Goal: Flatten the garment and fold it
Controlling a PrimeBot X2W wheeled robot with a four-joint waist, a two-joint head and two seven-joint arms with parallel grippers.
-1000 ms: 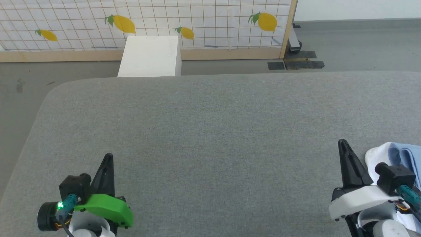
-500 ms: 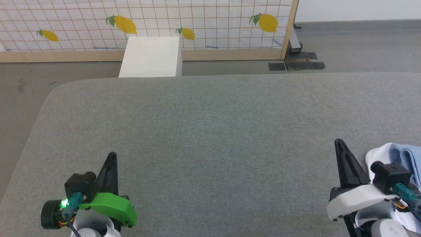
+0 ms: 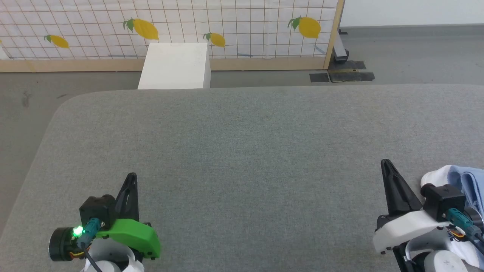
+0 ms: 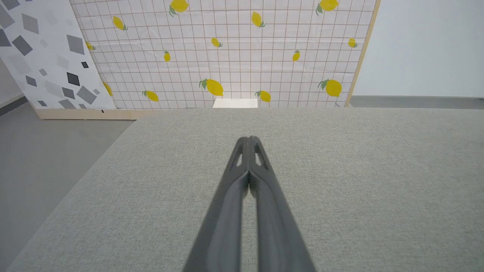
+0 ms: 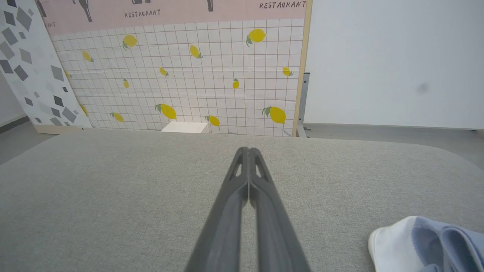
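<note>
Clearly the garment (image 3: pixel 463 179) is lying bunched on the counter (image 3: pixel 242 151) just right of the right jaws, well apart from the left jaws; both pairs are sitting pressed together, gripping nothing, so the right arm is nearer.

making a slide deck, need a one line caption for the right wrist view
Right hand, shut, over the grey table, bunched blue and white shirt at lower right.
</note>
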